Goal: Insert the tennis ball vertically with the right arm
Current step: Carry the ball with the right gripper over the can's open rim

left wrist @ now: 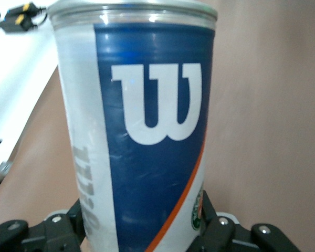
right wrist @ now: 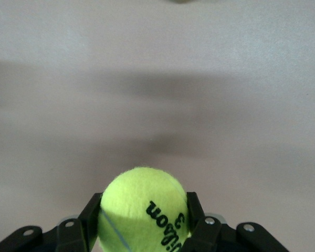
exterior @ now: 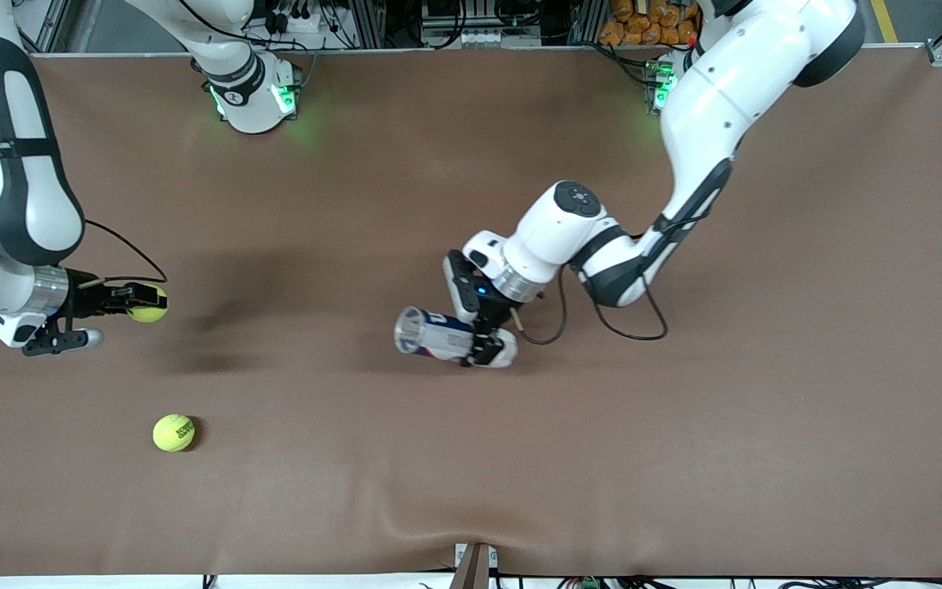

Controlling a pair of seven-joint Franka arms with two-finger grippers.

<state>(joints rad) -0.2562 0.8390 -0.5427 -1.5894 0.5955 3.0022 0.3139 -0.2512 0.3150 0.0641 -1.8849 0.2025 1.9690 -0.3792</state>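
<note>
The right pincer point(exterior: 132, 304) grips a tennis ball point(exterior: 148, 303) above the bench point(exterior: 765, 425) near the right arm's edge, forearm level. The left pincer point(exterior: 483, 335) clamps the can point(exterior: 430, 334) mid-bench, tipped so its mouth faces the ball (probably presenting the opening). A second ball point(exterior: 173, 433) lies toward the front edge.

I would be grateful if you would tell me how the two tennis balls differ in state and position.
The held ball is clamped in the right gripper above the table, at the right arm's end; the loose ball lies on the table, untouched. The held ball is partly covered by fingers; the loose ball shows whole. Both are yellow-green with dark print.
</note>
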